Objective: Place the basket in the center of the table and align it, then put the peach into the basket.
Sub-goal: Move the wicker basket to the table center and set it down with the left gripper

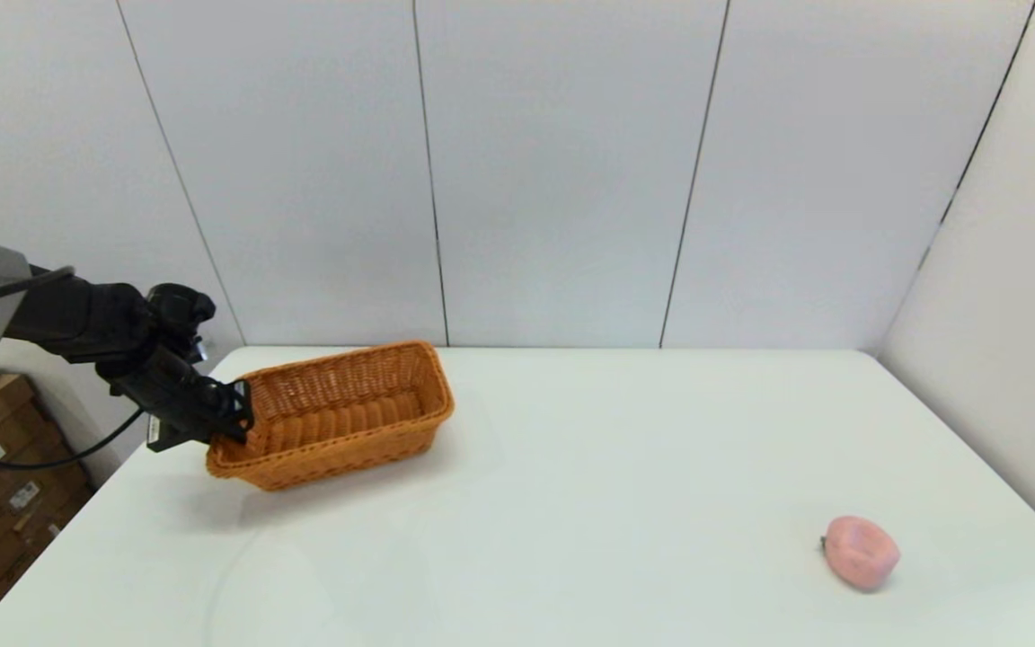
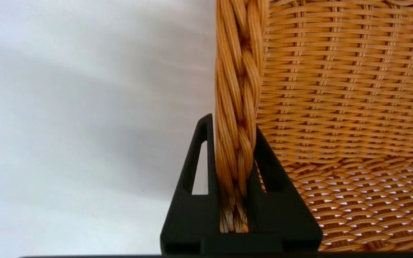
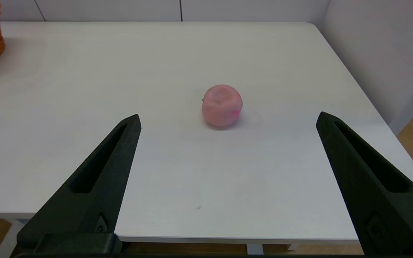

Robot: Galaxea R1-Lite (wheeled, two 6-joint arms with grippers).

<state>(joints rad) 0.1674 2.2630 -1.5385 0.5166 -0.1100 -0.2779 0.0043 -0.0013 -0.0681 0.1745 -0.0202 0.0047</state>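
While left claw (image 1: 234, 422) pinches basket (image 1: 338, 413) rim, long axis slanting toward far right, right claw (image 3: 228, 118) spread.

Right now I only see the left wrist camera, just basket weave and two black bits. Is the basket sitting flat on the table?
Observer: Yes. In the head view the basket is flat, its gripped end still on the table.
Operator: Who's holding it?
Observer: The left gripper, its jaws shut on the braided rim at the basket's left end.
Operator: Where's the peach?
Observer: The peach lies near the table's front right, far from the basket.
Operator: Is the other arm busy?
Observer: No. The right gripper is open, off the table's near edge, pointing at the peach.
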